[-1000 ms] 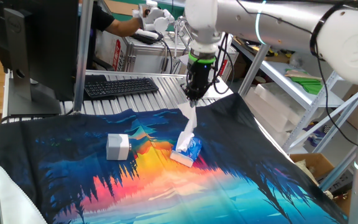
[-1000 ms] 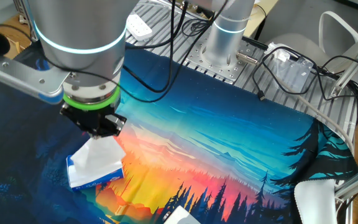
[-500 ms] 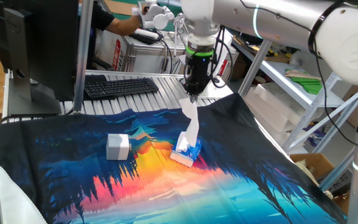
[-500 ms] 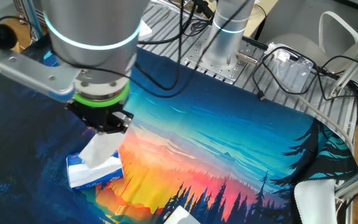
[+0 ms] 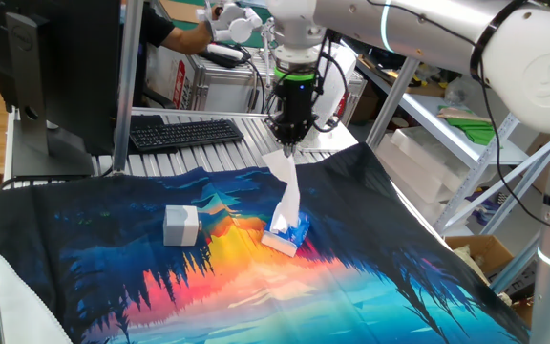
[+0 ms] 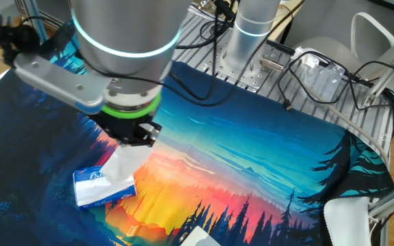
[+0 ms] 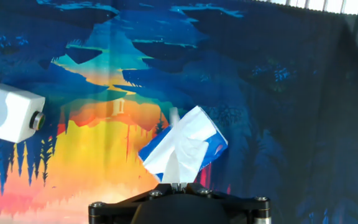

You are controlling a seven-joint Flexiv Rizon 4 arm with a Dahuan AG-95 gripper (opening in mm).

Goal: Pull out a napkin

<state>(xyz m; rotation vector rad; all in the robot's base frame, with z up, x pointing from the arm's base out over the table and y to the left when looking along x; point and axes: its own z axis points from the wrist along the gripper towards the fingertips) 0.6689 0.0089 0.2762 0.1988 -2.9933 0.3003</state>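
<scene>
a: in one fixed view, where does the gripper (image 5: 286, 145) sit?

b: it hangs above the middle of the cloth (image 5: 370, 287), toward the far edge. its fingers are pressed together on the top end of the napkin (image 5: 287, 191), which runs down as a narrow white strip into the tissue pack (image 5: 289, 233).

a: and the pack?

b: it rests on the orange part of the cloth, tilted. a grey-white cube (image 5: 181, 225) sits to its left, apart from it. a keyboard (image 5: 183, 132) lies on the far side, past the cloth.

a: the other fixed view?

b: the gripper (image 6: 136, 139) is close to the camera, jaws pinched on the napkin (image 6: 123, 166). the white sheet fans wider toward the tissue pack (image 6: 101, 187), which lies at the left on the cloth (image 6: 252, 164). the arm's base column (image 6: 247, 37) stands at the far side on a ribbed metal surface.

a: and the hand view?

b: the napkin (image 7: 182, 152) rises from the tissue pack (image 7: 188, 149) straight toward the camera and disappears into the black body of the gripper (image 7: 180, 185) at the bottom edge. the fingertips are hidden there, so the pinch cannot be seen from this view. the grey-white cube (image 7: 8, 113) lies at the left edge, well apart from the pack, on the cloth (image 7: 291, 93).
</scene>
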